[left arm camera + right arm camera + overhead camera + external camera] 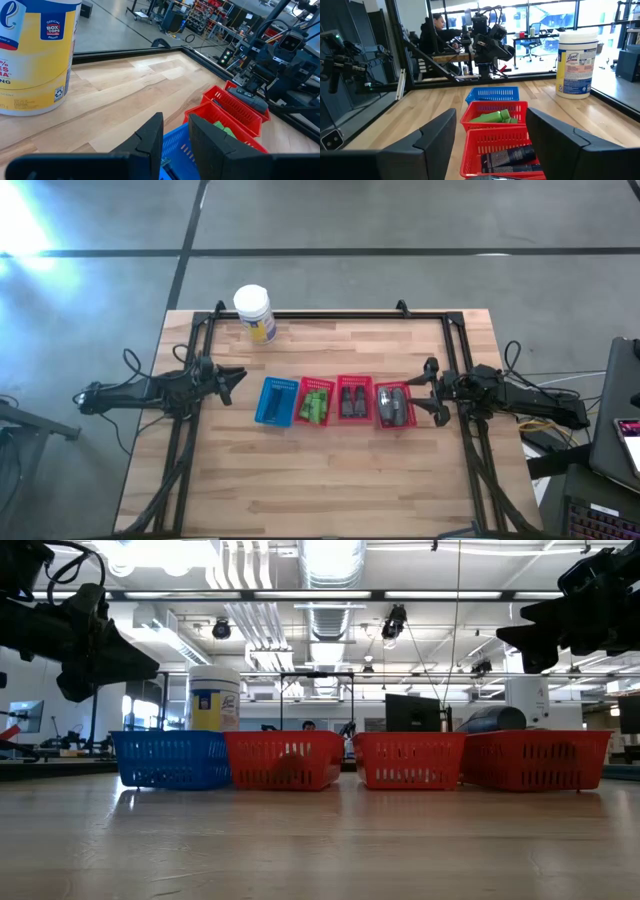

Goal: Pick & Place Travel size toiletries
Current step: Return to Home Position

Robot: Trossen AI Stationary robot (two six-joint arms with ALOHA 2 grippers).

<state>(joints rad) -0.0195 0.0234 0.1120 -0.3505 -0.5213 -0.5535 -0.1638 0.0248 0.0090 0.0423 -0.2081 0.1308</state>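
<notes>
- Travel size toiletries (352, 400) lie sorted by kind in a row of baskets at mid-table. Green bottles (492, 117) fill one red basket (285, 762), dark tubes (507, 159) the next, and grey tubes (396, 408) the rightmost. None lies loose on the table (330, 480).
- Blue basket (170, 760) stands at the left end of the row; what it holds hardly shows.
- Left gripper (176, 122) hovers just left of that basket, its fingers parted by a narrow gap and empty.
- Right gripper (491, 115) hovers just right of the row, fingers spread wide, grasping nothing.
- Both hang raised and clear of the baskets. I judge that this suits a retreat to rest, since the sorting looks finished.
- White jar (254, 313) stands apart near the far edge, outside the sort.
</notes>
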